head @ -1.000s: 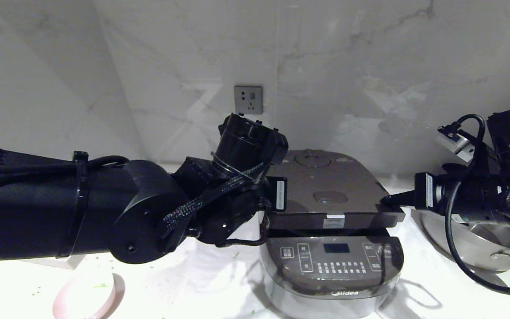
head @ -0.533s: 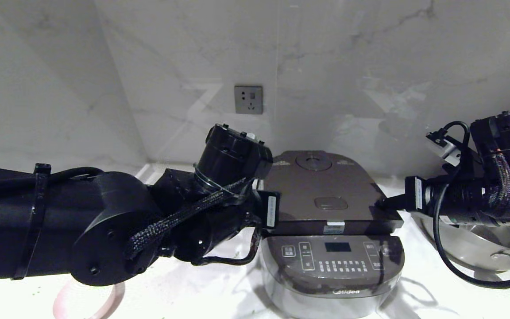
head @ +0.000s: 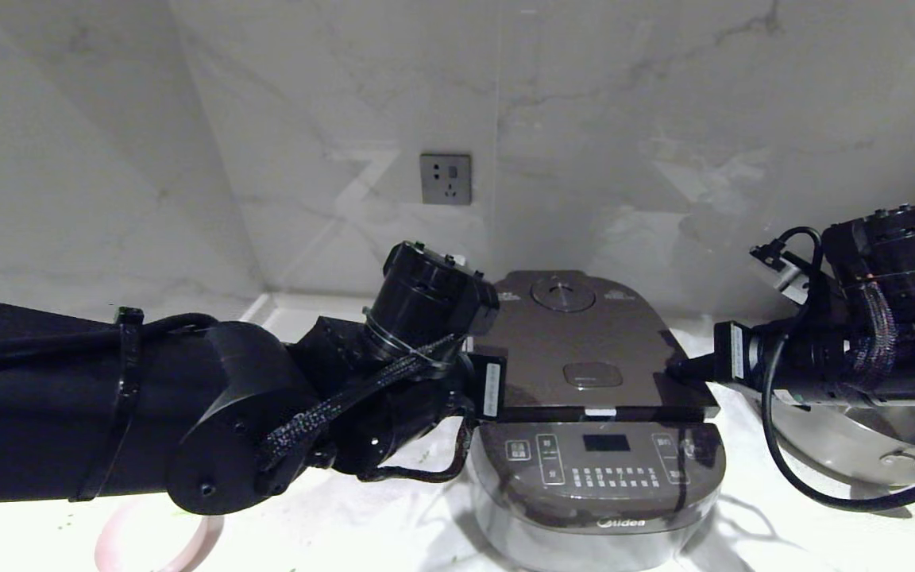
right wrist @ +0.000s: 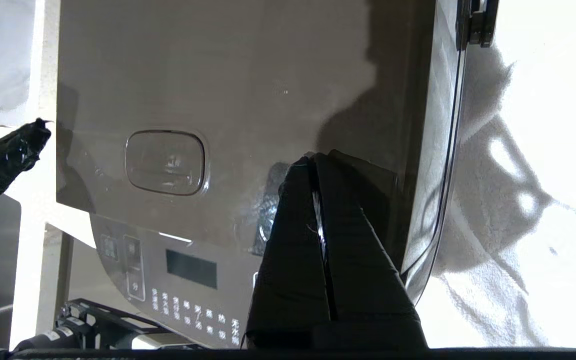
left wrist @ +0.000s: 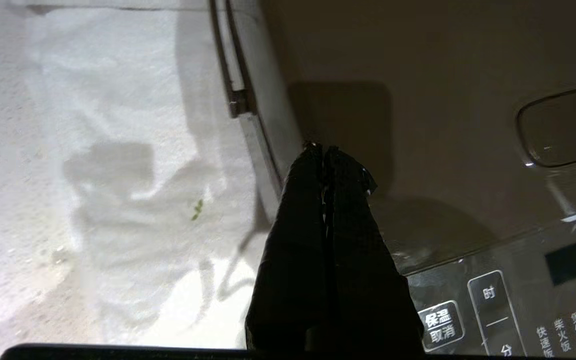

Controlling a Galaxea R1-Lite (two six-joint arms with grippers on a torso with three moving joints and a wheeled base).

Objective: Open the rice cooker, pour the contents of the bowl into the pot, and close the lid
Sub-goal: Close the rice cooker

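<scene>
Both pinched-shut hands, left hand (left wrist: 324, 150) and right hand (right wrist: 313, 160), press the "Midea" rice cooker (head: 596, 485) lid (head: 584, 349).

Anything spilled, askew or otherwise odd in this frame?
Yes. Small green bits lie scattered on the white cloth left of the rice cooker, outside the pot. The lid is not latched: its front edge stands above the control panel.

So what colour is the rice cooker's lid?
Dark brown flat hinged lid, seen best in the head view.
</scene>
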